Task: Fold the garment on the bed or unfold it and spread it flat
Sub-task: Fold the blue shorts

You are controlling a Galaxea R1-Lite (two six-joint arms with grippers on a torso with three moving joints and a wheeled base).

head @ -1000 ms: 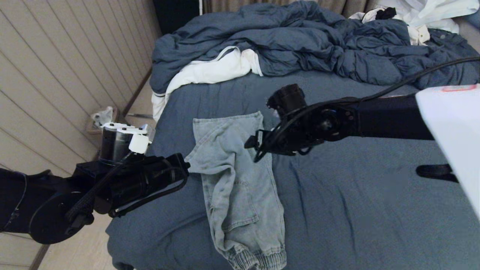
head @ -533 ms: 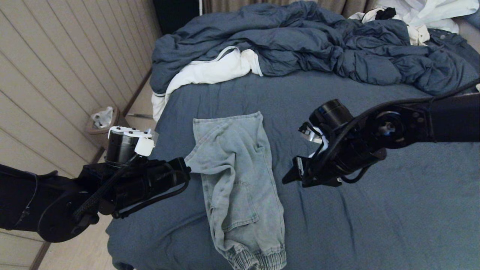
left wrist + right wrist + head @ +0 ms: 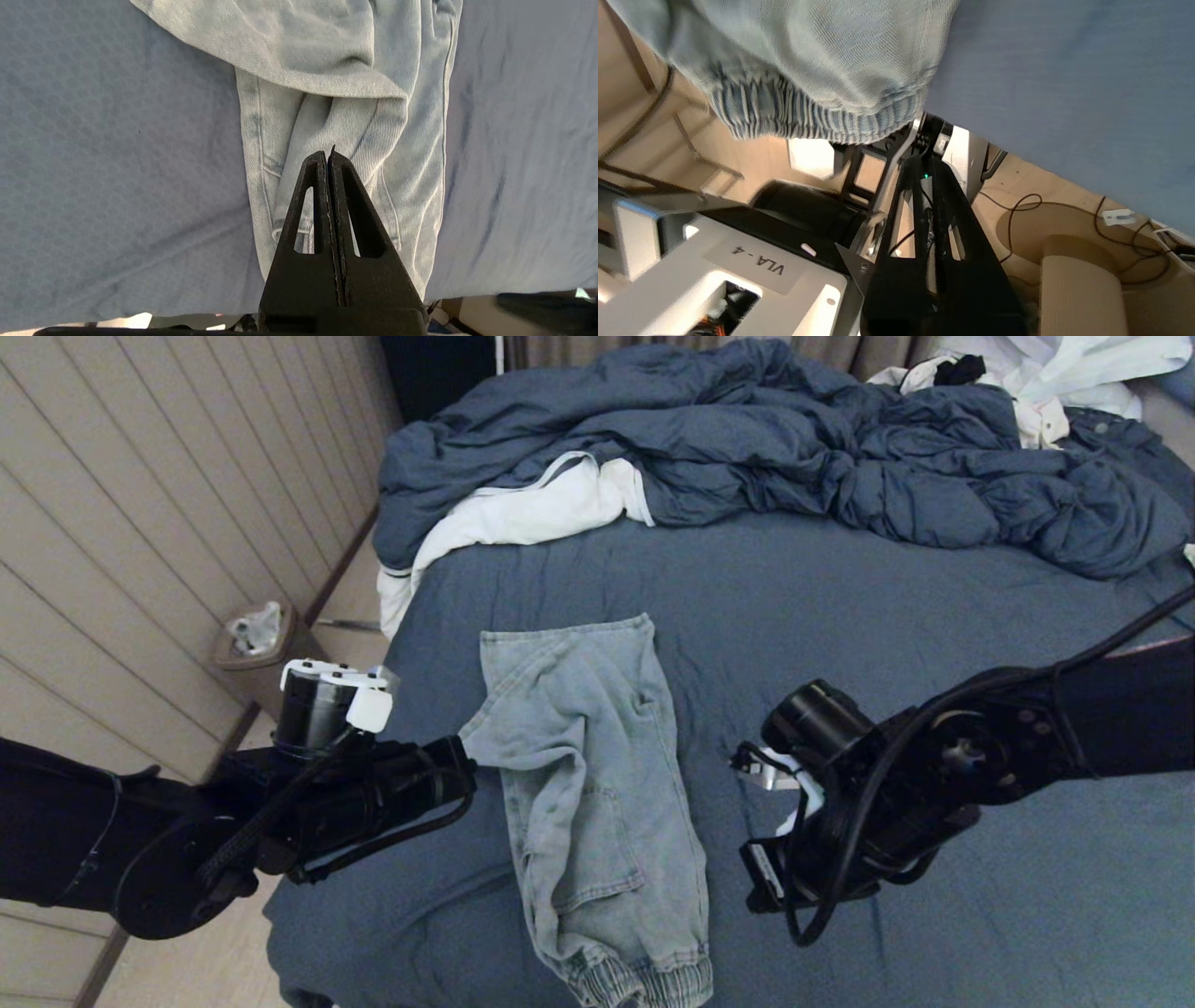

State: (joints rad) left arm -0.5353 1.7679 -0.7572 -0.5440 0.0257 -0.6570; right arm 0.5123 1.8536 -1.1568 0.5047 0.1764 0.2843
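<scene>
The light blue shorts (image 3: 597, 784) lie lengthwise on the bed (image 3: 887, 616), doubled over, with the ribbed waistband (image 3: 644, 980) at the near edge. No drawstring shows. My left gripper (image 3: 464, 763) is shut at the shorts' left corner. In the left wrist view its closed tips (image 3: 328, 156) hover over creased denim (image 3: 350, 56) with no cloth between them. My right gripper (image 3: 754, 887) hangs shut just right of the shorts, low and near the bed's front. The right wrist view has the right gripper (image 3: 924, 163) aimed past the waistband (image 3: 808, 121) toward the floor.
A rumpled dark blue duvet (image 3: 747, 439) fills the far side, with a white cloth with dark trim (image 3: 513, 513) at its left end and white clothes (image 3: 1055, 373) at the far right. A waste bin (image 3: 252, 635) stands by the panelled wall. Below the bed edge sit my base (image 3: 714, 270) and floor cables (image 3: 1064, 210).
My right arm has swung away from the shorts' far part, toward me and down, to the near right of the shorts. The left arm has barely shifted. The shorts lie as before.
</scene>
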